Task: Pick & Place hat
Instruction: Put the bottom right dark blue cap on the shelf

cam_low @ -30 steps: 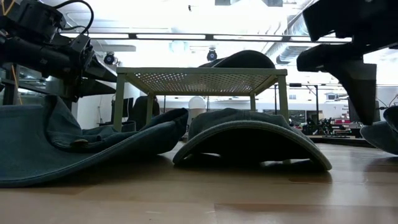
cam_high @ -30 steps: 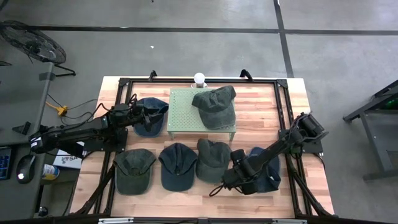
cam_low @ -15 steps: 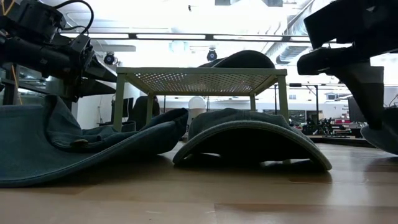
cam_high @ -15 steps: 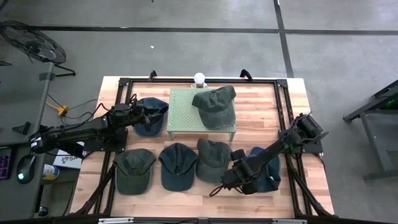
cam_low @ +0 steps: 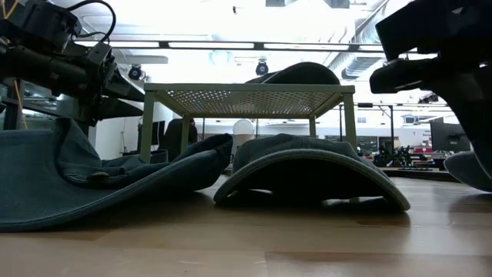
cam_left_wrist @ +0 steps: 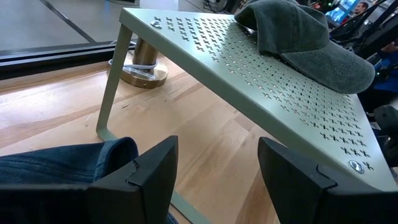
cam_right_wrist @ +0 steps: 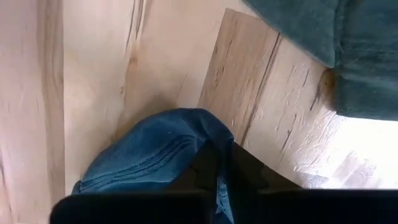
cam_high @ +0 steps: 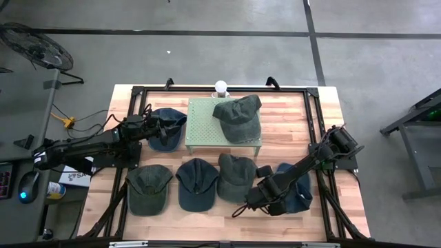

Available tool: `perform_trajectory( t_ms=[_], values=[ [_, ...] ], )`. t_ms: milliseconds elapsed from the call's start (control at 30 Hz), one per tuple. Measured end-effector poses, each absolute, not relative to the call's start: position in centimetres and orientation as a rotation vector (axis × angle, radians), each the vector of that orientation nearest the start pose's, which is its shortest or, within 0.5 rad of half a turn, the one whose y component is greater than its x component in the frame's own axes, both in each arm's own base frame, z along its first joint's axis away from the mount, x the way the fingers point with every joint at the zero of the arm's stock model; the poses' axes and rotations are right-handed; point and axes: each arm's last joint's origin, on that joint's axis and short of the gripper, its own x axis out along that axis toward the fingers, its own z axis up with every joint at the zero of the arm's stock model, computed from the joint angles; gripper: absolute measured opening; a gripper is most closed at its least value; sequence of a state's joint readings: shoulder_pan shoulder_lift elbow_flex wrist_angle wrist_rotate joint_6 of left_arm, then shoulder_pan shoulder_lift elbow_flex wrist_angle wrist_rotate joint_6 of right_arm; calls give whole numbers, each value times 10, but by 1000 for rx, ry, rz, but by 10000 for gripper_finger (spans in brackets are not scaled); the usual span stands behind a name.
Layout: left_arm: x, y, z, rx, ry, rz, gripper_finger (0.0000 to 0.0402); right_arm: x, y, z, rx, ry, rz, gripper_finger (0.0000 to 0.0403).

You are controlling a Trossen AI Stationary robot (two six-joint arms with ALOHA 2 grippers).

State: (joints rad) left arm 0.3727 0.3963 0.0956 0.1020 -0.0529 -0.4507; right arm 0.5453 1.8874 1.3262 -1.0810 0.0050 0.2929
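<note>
1. Right gripper, lower right of the high view: fingers pinched together on the crown of a blue hat lying on the wooden table.
2. Left gripper, left of centre: fingers parted fairly wide, holding nothing, just above a second blue hat beside the green rack.
3. Grey-green hat resting on the rack's right half.
4. Three more hats in a row along the lower edge of the table.

one hat on the stand, four hats before it.
</note>
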Motion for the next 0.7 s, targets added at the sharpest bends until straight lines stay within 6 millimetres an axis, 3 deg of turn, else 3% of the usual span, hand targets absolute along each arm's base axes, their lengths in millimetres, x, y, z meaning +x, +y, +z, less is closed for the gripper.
perform_trajectory(
  t_ms=[400, 700],
  values=[
    [114, 46, 171, -474, 99, 462, 218, 291, 180, 187, -186, 1458, 50, 4],
    [114, 46, 171, -474, 99, 462, 218, 270, 193, 225, -178, 1248, -43, 2]
  ],
)
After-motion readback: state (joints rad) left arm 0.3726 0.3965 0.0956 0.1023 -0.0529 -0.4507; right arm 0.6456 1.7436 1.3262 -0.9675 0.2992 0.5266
